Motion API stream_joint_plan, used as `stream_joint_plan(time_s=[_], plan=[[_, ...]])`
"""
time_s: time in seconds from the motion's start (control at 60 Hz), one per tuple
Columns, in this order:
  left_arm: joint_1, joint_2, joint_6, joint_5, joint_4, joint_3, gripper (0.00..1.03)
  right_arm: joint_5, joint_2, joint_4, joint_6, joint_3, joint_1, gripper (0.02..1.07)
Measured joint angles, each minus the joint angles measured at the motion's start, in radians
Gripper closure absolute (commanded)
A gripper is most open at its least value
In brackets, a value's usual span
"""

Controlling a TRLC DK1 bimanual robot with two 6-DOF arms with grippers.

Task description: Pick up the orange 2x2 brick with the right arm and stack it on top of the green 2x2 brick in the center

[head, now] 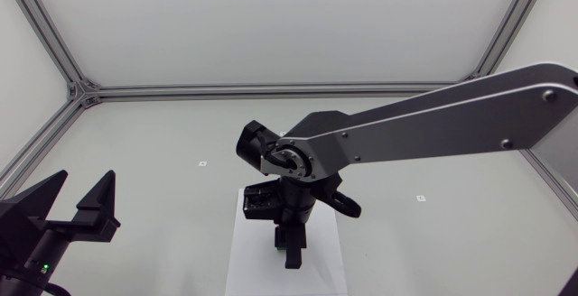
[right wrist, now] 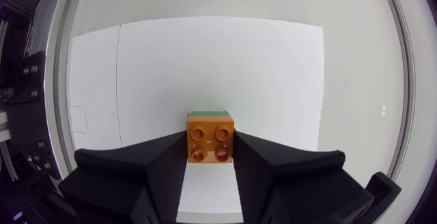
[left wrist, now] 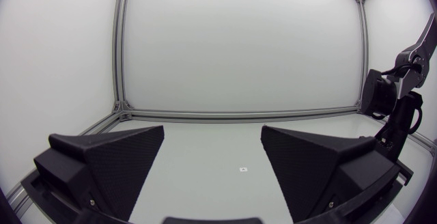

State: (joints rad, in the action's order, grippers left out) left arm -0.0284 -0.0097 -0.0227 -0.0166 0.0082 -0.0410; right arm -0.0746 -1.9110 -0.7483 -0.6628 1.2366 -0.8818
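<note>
spotter: what's the right claw doing?

me: the right gripper (right wrist: 210, 157) is pinching the orange brick (right wrist: 210, 139), one black finger flat on each side wall, studs facing my wrist camera. the arm reaches in over the white sheet (head: 246, 258) at the middle of the table (head: 163, 143).

spotter: and the green one?

me: in the wrist view only a thin strip of the green brick (right wrist: 209, 111) shows past the far edge of the orange one, so i judge the orange is right above it. whether the two are touching or seated i cannot tell; overhead, the arm hides both.

spotter: how would you finish it?

me: i'd square the edges first, nudging until that green strip looks even. then straight down with no tilt so the studs catch, press firmly, and only then let the fingers part. opening early or pulling away sideways could tip the stack.

spotter: left side?

me: the left gripper (head: 81, 189) sits near the table's edge, fingers spread wide, nothing between them, well apart from the bricks.
</note>
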Motion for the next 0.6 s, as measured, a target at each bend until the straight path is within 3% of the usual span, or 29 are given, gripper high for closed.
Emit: stream_joint_plan(time_s=[0.117, 0.367, 0.6], plan=[[0.0, 0.0, 0.0, 0.0, 0.0, 0.0, 0.04, 0.0, 0.0, 0.0, 0.0, 0.0, 0.0, 0.78], [0.0, 0.0, 0.0, 0.0, 0.0, 0.0, 0.04, 0.0, 0.002, 0.0, 0.0, 0.001, 0.0, 0.77], [0.0, 0.0, 0.0, 0.0, 0.0, 0.0, 0.04, 0.0, 0.002, -0.003, 0.0, 0.005, 0.0, 0.66]])
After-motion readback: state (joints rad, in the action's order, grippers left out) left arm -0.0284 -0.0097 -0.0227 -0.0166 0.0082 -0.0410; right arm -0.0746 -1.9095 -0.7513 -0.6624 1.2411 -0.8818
